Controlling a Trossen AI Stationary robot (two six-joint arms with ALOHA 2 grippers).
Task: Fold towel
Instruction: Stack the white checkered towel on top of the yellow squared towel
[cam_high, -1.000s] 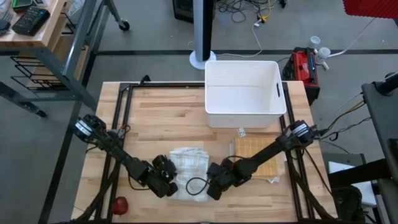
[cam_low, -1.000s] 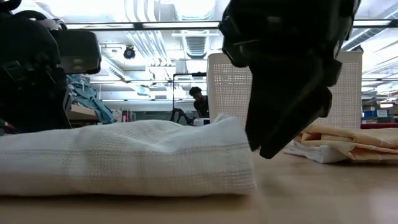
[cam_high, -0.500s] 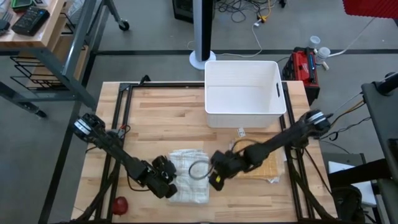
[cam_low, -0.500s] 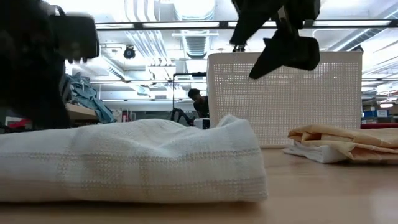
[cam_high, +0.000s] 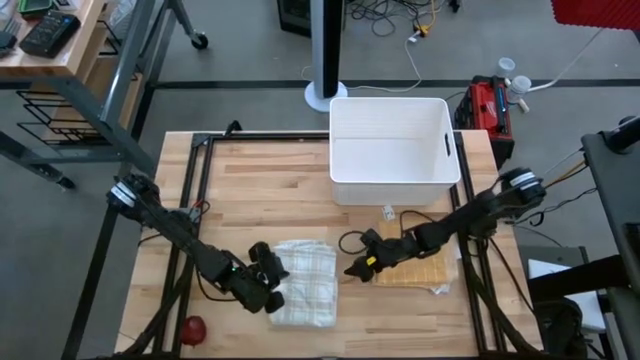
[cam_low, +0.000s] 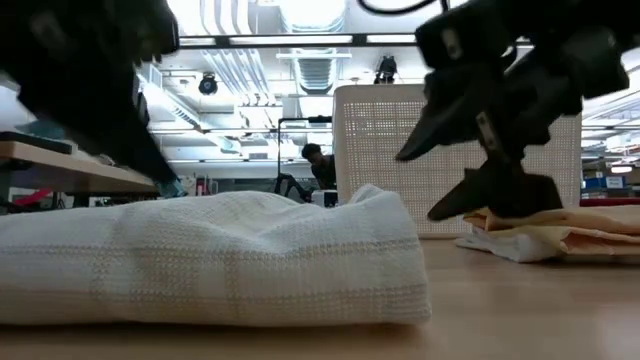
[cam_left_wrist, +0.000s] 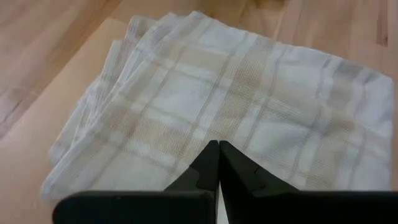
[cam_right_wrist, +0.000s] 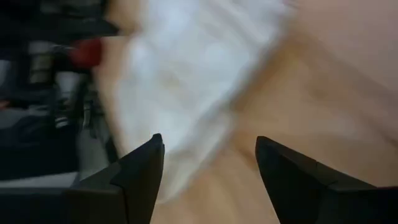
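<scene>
The white plaid towel (cam_high: 303, 283) lies folded in a flat rectangle on the wooden table (cam_high: 260, 190), near the front edge; it also fills the left wrist view (cam_left_wrist: 236, 118). My left gripper (cam_high: 272, 282) is shut and hangs just above the towel's left edge, its joined fingertips (cam_left_wrist: 219, 163) over the cloth. My right gripper (cam_high: 352, 268) is open with nothing between its fingers. It hovers above the table to the right of the towel, between it and a yellow folded cloth (cam_high: 415, 268), and shows raised in the low view (cam_low: 418, 188).
A white basket (cam_high: 393, 150) stands at the far middle of the table. The yellow folded cloth lies on a white one to the towel's right (cam_low: 560, 235). A small red object (cam_high: 192, 328) sits at the near left corner. A small tag (cam_high: 387, 212) lies in front of the basket.
My right gripper has drawn away from the towel's near right corner toward the far right, rising and rolling as it went. My left gripper has risen off the towel's left edge, staying shut. The towel lies where it was.
</scene>
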